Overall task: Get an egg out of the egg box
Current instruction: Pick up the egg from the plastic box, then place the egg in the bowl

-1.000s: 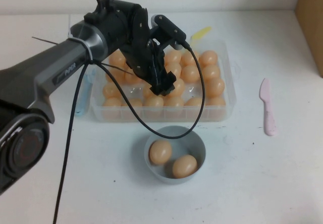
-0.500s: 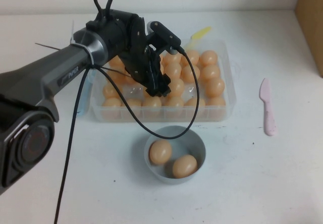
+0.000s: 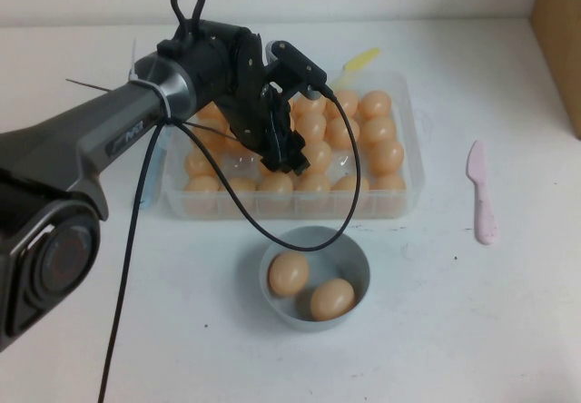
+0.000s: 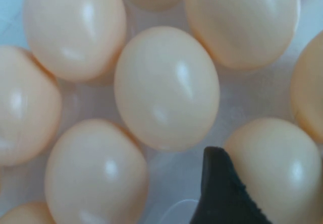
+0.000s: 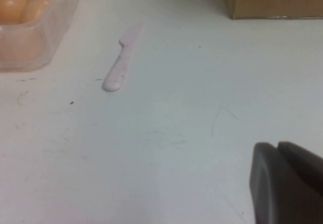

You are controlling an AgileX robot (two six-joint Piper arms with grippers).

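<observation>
Since the left gripper (image 3: 286, 153) sank onto the egg (image 4: 166, 88) in the egg box (image 3: 408, 194), seems near grasping (jaw state untellable; right gripper (image 5: 276, 151) parked closed, well apart).

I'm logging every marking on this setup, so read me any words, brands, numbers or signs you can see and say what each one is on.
Left arm's grey link: small light lettering, too blurred to read.
Left gripper, down in the egg box over the eggs: no text.
Right gripper, low over the table, away from the box: no text.
Bowl, pink knife, cardboard box: no text visible.
</observation>
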